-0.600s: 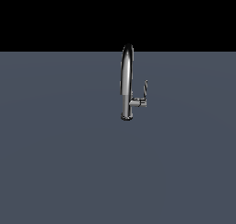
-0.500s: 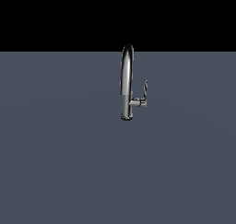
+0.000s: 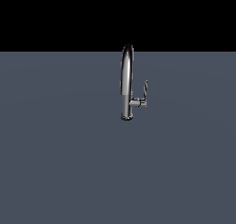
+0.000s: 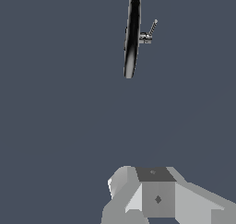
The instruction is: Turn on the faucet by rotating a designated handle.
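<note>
The faucet is seen standing upright on the grey tabletop, its round base resting on the surface and its arched spout rising above the far edge against the black background. The handle is carried on a short stub at the exterior view's right of the column, its thin lever pointing upward. In the wrist view the faucet and the handle are shown well apart from the pincer, ahead of it, with only bare tabletop lying between them. Only a grey blocky part of the pincer is visible, seemingly its body; whether its fingers are spread or pressed together cannot be told. Nothing is gripped or touched by it.
</note>
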You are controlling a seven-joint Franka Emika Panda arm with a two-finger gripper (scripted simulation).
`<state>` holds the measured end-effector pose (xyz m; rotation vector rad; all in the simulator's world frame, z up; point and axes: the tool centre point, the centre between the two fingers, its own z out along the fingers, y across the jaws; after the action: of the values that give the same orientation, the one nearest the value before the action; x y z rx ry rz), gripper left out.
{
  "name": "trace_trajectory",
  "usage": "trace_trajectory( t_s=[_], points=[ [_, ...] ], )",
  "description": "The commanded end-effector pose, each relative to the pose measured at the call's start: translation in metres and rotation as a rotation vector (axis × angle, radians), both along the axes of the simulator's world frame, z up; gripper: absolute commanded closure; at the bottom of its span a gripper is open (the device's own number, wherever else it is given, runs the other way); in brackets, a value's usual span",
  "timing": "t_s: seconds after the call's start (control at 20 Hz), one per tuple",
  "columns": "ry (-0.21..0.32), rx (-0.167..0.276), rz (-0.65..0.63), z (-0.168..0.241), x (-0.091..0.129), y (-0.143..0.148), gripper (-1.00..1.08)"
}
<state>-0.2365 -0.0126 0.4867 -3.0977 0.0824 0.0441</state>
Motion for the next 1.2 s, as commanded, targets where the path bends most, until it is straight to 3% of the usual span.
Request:
trace_trajectory(
  t_s=[0.0, 0.35, 1.15],
  points=[
    [0.015, 0.017, -0.017, -0.001, 0.007, 0.0, 1.08],
    [0.081, 0.091, -0.091, -0.005, 0.039, -0.001, 1.08],
    [0.283, 0.322, -0.32, -0.03, 0.132, -0.017, 1.08]
  ],
)
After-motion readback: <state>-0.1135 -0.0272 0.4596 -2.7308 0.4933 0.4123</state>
